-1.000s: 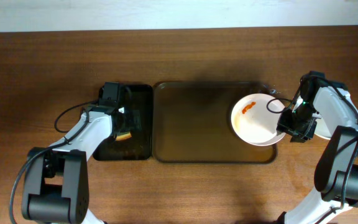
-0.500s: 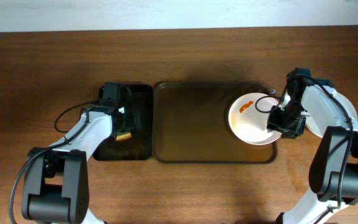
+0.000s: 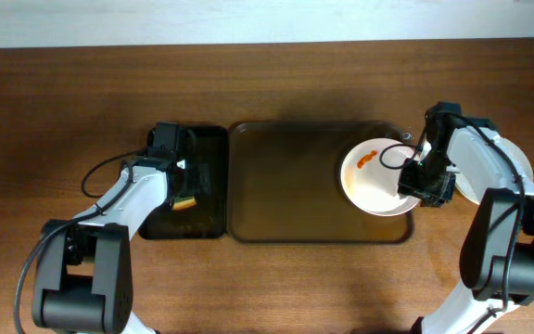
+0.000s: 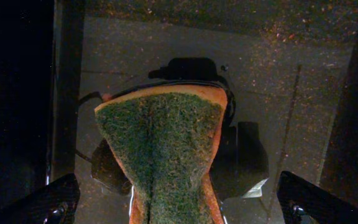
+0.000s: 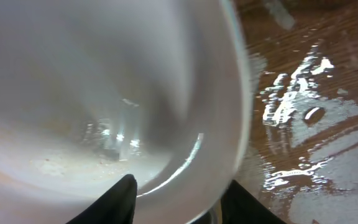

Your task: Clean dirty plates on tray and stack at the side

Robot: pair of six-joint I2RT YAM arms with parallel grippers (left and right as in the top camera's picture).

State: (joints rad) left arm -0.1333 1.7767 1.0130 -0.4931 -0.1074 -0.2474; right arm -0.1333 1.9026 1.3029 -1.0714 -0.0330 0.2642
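Right gripper (image 3: 417, 182) is part open around the right rim of a white plate (image 3: 375, 178), right of centre in the overhead view. In the right wrist view its two dark fingers (image 5: 124, 198) stand apart on either side of that rim at the bottom of the frame. The plate carries an orange smear (image 3: 369, 159) and lies over the right end of the brown tray (image 3: 290, 181), whose surface looks wet. More white plate (image 3: 519, 165) shows at the far right edge, partly hidden by the arm. Left gripper (image 3: 187, 182) hangs over a small black tray (image 3: 213, 148) left of centre. A green and orange sponge (image 4: 160, 149) stands between its fingers; I cannot tell whether they grip it.
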